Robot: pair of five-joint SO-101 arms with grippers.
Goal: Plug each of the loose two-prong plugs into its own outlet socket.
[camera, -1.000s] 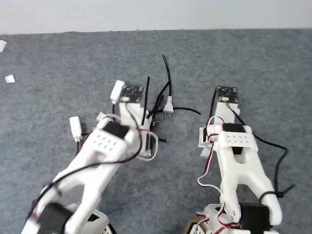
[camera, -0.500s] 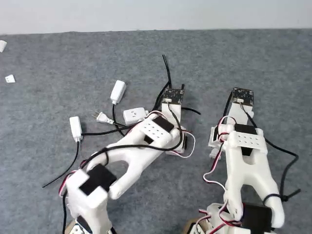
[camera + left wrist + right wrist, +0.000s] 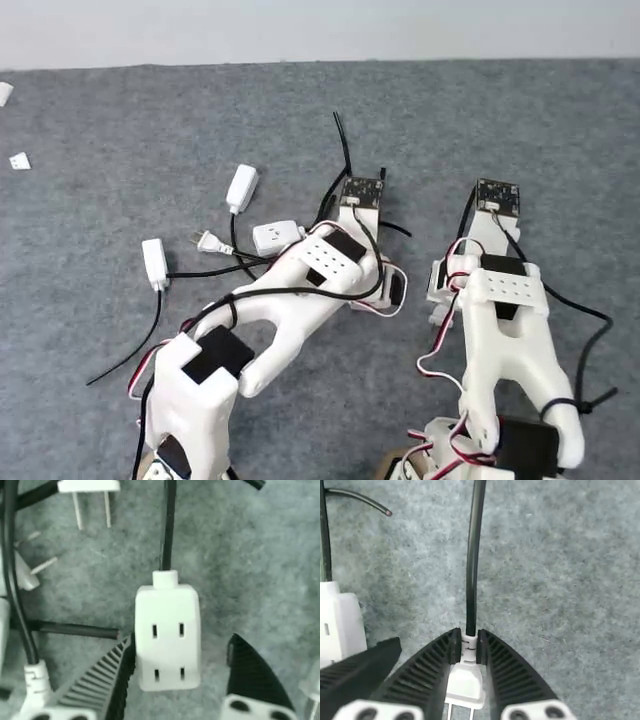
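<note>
1. Right end effector: clamped shut on a white two-prong plug, pinched at its cable end. The prongs point back toward the wrist. Its black cable runs away over the grey surface.
2. Left end effector: wide open, straddling a white outlet socket that lies flat with its slots up. The ribbed finger is just beside one flank, the other well apart. Nothing is gripped.
3. My read of the step: first pairing. The plug is secured and the socket is about to be braced. I see nothing plugged in yet.
4. Next move, I'd say:
   - Left closes on the socket body to pin it.
   - Right turns the plug so the prongs face one slot pair, squares up, then pushes straight.
   - Prong direction is the snag; it may need a regrasp.
5. Farther out, waiting their turn:
   - upper loose plug and side loose plug, both near the socket;
   - tangle plug, middle outlet, outer outlet and far outlet.
</note>
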